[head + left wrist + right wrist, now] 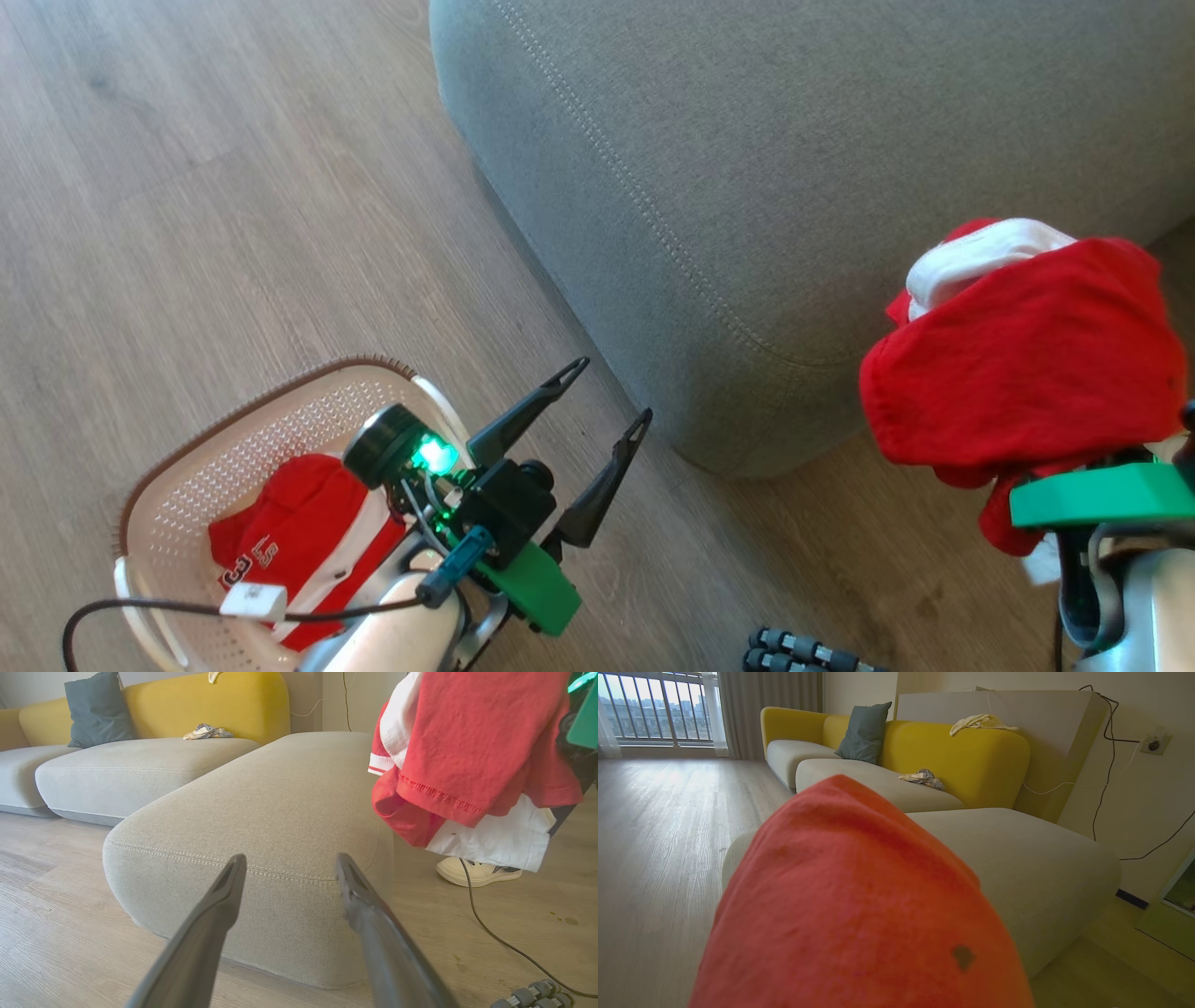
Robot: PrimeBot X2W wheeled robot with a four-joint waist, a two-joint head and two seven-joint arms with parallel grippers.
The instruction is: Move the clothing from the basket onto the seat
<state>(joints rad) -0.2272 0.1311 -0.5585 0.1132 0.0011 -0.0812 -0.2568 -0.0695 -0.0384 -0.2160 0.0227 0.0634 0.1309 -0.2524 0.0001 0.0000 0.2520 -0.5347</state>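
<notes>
In the head view the left end effector [611, 390] is over the wood floor [187, 187], between the basket [280, 387] and the rounded corner of the grey seat [794, 187]; its two dark fingers are spread wide and hold nothing. Just behind it a striped garment [308, 541], red with white bands and a print, lies inside the basket, partly covered by the left forearm. At the right a second garment [1027, 373], red with a white part on top, is bunched over the right end effector [1102, 495], of which only the green mount shows; the fingers are buried in cloth and closed on it. That bundle is at the seat's near edge. In the left wrist view the left end effector [290, 858] points at the seat's [280, 812] stitched front corner with its fingers wide apart, and the second garment [467, 742] hangs at the upper right, off the floor, with a pale shoe [472, 872] behind it. In the right wrist view the second garment [859, 905] drapes over that arm's fingers, and the seat [1017, 858] lies just beyond it.
</notes>
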